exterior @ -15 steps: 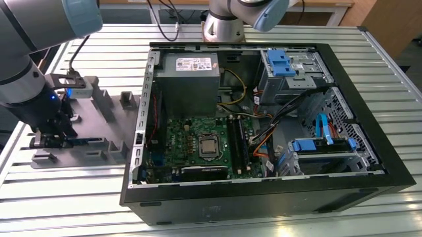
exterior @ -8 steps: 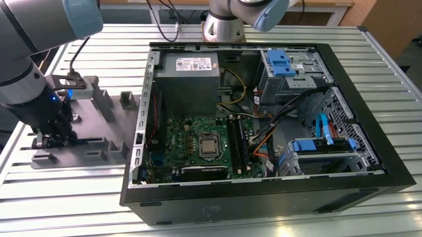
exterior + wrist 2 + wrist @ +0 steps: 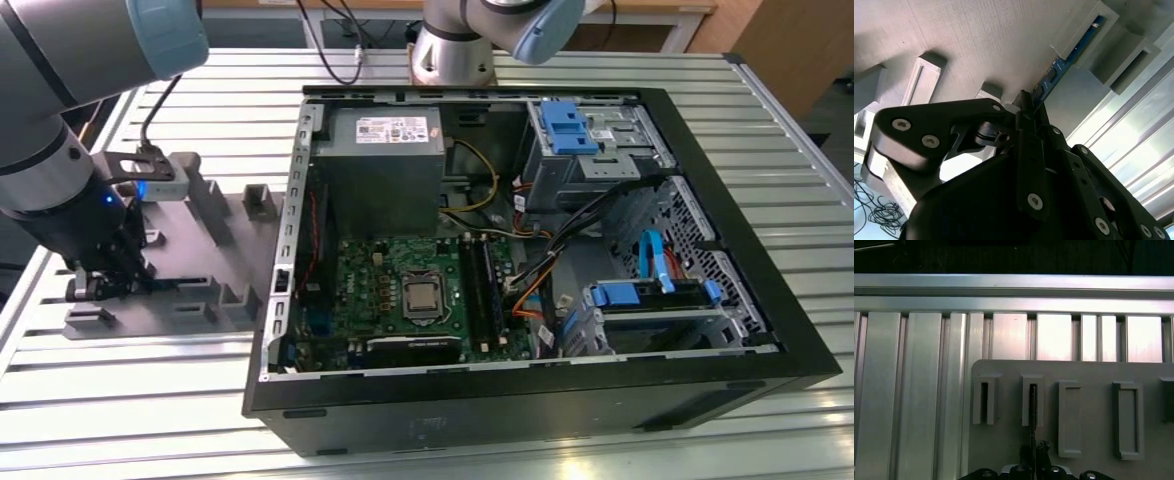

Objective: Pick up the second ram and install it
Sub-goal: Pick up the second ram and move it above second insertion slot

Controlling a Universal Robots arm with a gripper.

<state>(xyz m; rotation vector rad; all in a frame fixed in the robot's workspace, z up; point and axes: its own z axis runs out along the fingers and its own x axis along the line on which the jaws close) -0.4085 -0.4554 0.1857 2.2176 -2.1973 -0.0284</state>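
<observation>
**Slatted metal table [image 3: 134, 400]: gripper [image 3: 1029, 102] clamped on the second ram [image 3: 1061, 62] at the holder tray [image 3: 214, 255]**

In the second wrist view the fingers are seen drawn together on the near end of the stick. In the first wrist view the stick's thin edge is pinched between them. The ram stands on edge, and its far end is seated in the slot of an upright grey block [image 3: 1025, 400]. It is slim, long and flat, dark blue, with small black chips along the face that shows.

Just beside that block a like slotted block [image 3: 976, 400] is found, its slot dark. On the other side two blocks with shallow recessed tops [image 3: 1070, 417] are set apart, with bare tray between them. The tray's edge runs just past the blocks. Open slats lie beyond it, closed off by a raised rail [image 3: 1014, 290].

In the exterior view the gripper is held low over the tray's end toward the exterior view's left, with taller blocks near it. Bare slats are left in front of the tray. An open computer case [image 3: 534, 410] lies just beside the tray on the exterior view's right. Its side wall stands between the tray and the green motherboard [image 3: 387, 290], and a grey power-supply box [image 3: 380, 150] is mounted behind the board.
</observation>
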